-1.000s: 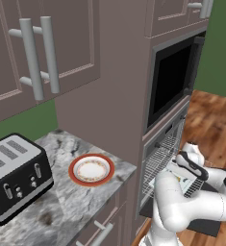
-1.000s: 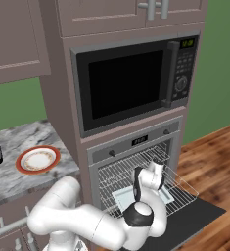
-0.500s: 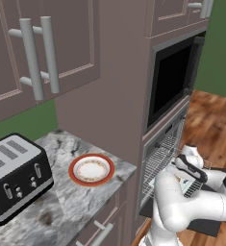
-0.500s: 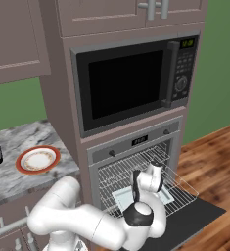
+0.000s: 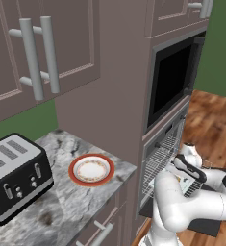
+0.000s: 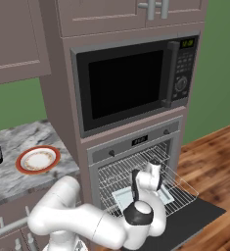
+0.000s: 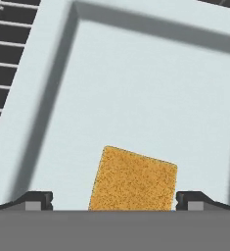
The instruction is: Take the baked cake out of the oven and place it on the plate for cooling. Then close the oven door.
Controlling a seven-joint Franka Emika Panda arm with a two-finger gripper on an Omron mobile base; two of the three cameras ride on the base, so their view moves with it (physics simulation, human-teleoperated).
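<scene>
The baked cake (image 7: 133,179), a small golden-brown square, lies on a pale baking tray (image 7: 136,83) on the pulled-out wire rack (image 6: 180,188) of the oven (image 6: 136,142). My gripper (image 7: 115,200) hangs open right over the cake, one fingertip on each side and neither touching it. From the base, the gripper (image 6: 147,188) points down at the tray in front of the oven cavity. The oven door (image 6: 190,220) is folded down flat below the rack. The plate (image 6: 37,160), white with an orange-red rim, sits empty on the marble counter left of the oven; the plate (image 5: 91,169) lies near the counter's right end.
A black-windowed microwave (image 6: 131,83) is built in above the oven. A black and silver toaster (image 5: 16,178) stands on the counter (image 5: 61,206) left of the plate. Wall cabinets with bar handles (image 5: 37,53) hang above. Wooden floor (image 6: 219,157) lies to the right.
</scene>
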